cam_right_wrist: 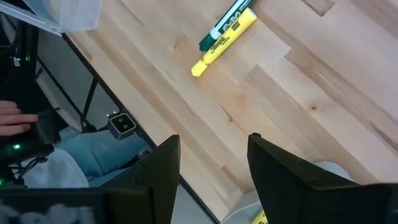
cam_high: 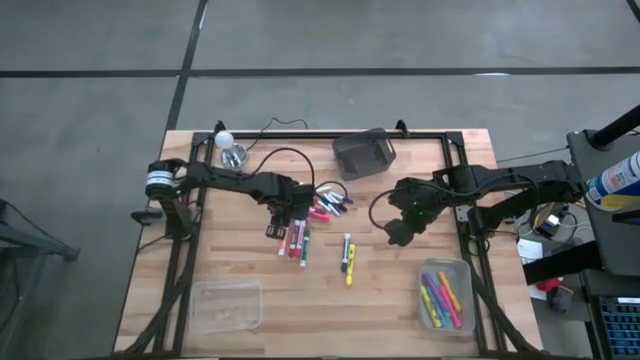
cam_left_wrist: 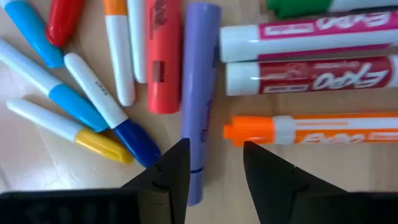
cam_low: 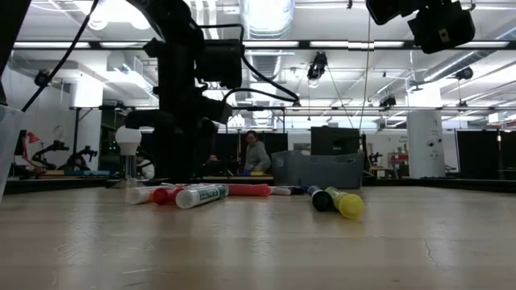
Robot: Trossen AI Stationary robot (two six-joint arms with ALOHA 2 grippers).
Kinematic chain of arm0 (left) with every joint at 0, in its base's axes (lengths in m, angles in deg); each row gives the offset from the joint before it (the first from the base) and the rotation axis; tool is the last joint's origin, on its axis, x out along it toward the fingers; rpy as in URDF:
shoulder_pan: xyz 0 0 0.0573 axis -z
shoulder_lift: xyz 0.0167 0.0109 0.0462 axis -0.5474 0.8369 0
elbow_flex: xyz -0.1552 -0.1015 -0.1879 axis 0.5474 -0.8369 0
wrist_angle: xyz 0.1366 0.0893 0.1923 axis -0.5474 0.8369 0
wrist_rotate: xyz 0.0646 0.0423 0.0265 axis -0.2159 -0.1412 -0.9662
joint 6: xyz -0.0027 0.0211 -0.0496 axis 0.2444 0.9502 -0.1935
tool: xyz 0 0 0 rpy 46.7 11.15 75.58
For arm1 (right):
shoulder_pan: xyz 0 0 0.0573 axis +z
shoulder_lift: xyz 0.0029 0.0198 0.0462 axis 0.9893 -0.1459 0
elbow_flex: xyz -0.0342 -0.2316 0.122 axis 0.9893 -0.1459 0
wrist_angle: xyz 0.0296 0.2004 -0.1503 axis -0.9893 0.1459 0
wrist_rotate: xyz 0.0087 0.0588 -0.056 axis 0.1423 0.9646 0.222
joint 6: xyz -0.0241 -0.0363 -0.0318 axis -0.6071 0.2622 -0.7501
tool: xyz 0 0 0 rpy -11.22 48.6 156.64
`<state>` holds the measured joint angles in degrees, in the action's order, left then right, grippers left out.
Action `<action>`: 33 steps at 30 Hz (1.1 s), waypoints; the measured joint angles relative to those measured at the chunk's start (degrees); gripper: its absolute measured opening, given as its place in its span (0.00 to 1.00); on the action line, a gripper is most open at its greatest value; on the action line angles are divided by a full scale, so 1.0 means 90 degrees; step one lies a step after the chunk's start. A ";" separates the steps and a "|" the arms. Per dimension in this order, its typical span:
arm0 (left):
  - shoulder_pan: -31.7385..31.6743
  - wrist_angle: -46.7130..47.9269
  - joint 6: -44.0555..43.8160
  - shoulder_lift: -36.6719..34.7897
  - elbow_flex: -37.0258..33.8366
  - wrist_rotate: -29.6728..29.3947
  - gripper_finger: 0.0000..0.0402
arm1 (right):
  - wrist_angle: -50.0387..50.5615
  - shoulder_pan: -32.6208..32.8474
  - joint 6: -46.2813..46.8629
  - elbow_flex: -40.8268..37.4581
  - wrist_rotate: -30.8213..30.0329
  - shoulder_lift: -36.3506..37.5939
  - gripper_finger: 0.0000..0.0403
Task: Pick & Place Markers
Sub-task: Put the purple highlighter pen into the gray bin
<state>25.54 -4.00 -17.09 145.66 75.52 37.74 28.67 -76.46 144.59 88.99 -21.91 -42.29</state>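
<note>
Selection step: left gripper (cam_left_wrist: 214, 171), fingers parted and empty, hovers over the markers (cam_high: 300, 235); next, descent onto one. Right gripper (cam_right_wrist: 211, 165) waits open.

Evenly lit from above by bright ceiling strips (cam_low: 266, 20), blown out to white glare in the low view. Soft, faint shadows on the wooden table (cam_high: 320, 300). Near tabletop blurred low down; left wrist close-up slightly soft
</note>
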 joint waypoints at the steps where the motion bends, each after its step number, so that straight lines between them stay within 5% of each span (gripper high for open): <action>1: -0.0032 -0.0039 0.0015 0.0000 -0.0031 0.0038 0.35 | -0.0017 0.0000 0.0000 -0.0002 -0.0002 0.0000 0.44; 13: -0.0310 -0.0675 0.0204 0.0000 -0.0463 0.0095 0.33 | -0.0069 -0.0019 -0.0027 -0.0007 -0.0170 0.0000 0.44; 22: -0.0317 -0.0883 0.0261 -0.0007 -0.0559 0.0152 0.10 | -0.0104 -0.0039 -0.0075 -0.0010 -0.0375 0.0000 0.44; 33: -0.0397 -0.0429 -0.0228 -0.0006 -0.0117 0.0408 0.09 | -0.0368 -0.0036 -0.0222 -0.0010 -0.0502 0.0000 0.44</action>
<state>21.97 -7.86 -19.14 145.60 74.46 41.42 25.35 -76.79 142.60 88.90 -26.43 -42.29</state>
